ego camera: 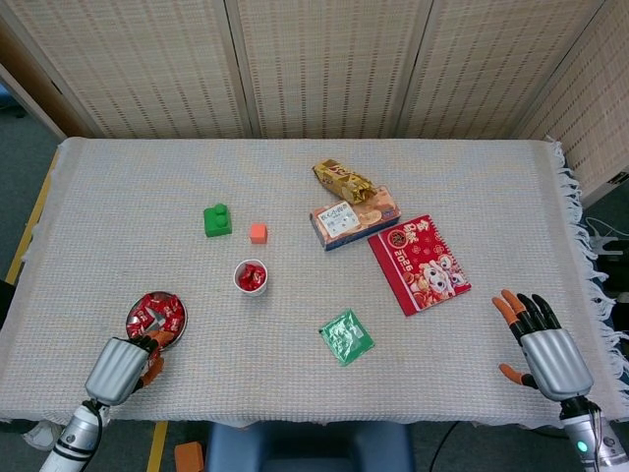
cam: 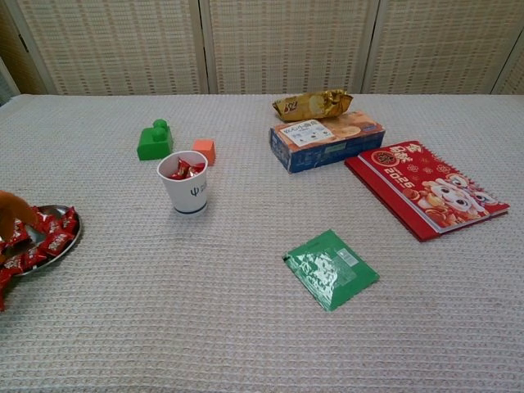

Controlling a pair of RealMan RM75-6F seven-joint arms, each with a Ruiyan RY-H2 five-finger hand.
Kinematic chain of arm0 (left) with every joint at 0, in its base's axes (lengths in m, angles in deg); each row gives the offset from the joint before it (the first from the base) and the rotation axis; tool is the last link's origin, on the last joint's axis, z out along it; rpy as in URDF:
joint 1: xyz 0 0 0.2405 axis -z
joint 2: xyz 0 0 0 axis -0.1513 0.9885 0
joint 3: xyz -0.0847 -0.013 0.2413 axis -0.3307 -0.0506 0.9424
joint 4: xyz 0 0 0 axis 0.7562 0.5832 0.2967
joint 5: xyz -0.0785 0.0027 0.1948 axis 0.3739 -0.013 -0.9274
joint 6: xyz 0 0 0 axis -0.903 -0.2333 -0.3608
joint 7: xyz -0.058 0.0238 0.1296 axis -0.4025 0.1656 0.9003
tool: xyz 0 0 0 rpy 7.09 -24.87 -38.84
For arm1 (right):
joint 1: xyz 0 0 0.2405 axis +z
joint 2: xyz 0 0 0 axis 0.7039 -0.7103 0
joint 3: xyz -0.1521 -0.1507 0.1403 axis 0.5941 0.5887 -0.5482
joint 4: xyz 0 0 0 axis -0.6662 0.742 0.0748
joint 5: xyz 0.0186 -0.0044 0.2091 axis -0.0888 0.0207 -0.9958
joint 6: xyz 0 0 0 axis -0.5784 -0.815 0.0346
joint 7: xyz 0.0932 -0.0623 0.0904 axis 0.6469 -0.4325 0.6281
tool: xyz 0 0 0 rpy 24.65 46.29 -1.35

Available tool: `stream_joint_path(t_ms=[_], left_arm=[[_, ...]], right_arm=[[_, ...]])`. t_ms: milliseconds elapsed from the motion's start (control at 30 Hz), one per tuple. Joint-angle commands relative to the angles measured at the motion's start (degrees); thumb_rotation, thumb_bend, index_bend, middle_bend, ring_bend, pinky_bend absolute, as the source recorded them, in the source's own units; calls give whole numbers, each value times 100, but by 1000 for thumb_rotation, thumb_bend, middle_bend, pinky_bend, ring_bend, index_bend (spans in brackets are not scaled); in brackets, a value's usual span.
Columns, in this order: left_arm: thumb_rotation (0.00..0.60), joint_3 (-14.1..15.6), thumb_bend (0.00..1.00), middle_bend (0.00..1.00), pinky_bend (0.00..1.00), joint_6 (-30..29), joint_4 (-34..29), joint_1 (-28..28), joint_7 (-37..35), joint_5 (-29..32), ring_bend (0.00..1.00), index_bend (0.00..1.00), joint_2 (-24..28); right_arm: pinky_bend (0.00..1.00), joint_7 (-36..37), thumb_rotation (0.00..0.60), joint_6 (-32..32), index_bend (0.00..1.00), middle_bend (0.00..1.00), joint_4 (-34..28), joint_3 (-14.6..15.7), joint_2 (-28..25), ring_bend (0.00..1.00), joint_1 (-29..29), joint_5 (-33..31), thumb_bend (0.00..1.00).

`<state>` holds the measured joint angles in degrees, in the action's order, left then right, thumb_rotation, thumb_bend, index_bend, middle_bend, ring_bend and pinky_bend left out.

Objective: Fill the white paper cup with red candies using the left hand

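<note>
The white paper cup [ego camera: 251,276] stands upright left of the table's middle, with red candies [cam: 183,169] showing inside it. More red candies [ego camera: 156,315] lie on a small metal plate [cam: 69,242] near the front left edge. My left hand [ego camera: 120,369] hovers at the front edge just below that plate, well apart from the cup. Its fingers point toward the plate and nothing shows in them. In the chest view only an orange fingertip [cam: 8,214] pokes in at the left edge. My right hand [ego camera: 543,341] waits at the front right corner, fingers spread and empty.
Behind the cup sit a green block [ego camera: 217,219] and an orange cube [ego camera: 257,232]. A snack bag [ego camera: 343,181], a blue box [ego camera: 355,218] and a red booklet [ego camera: 420,263] lie to the right. A green packet [ego camera: 346,336] rests near the front centre.
</note>
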<state>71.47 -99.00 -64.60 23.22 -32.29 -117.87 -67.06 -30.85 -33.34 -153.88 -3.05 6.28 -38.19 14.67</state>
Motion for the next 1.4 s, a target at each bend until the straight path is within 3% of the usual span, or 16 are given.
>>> stream_joint_path(t_ms=[33,233,833,1100,1267,1400], left_arm=[[600,134,384,482,1000,-116,489,-302,-296,15,678,340,-209],[600,173,385,464,1000,-37,1032,-480,-298,-45,678,351,-434],[600,-67,382,373,1000,771,998,-458,-23,233,685,314,-399],[600,-103,384,360,1000,759,1022,-445,-10,145,689,382,-431],[600,-169,386,412,1000,853,1112,-408,9,168,700,465,-508],[600,-214,383,421,1000,999,1181,-386,56,236,702,473,-552]], right_arm=[[0,-8,600,-6,0,0,-1,15,6,0,-6,21,62],[0,-25,600,-57,0,0,-13,49,5,0,-31,93,62],[0,-16,600,-80,0,0,-1,25,2,0,-49,56,62],[0,-41,600,-60,0,0,-6,24,11,0,-46,44,62],[0,-52,600,-74,0,0,-12,18,7,0,-55,30,62],[0,-59,600,-80,0,0,-19,25,-2,0,-66,28,62]])
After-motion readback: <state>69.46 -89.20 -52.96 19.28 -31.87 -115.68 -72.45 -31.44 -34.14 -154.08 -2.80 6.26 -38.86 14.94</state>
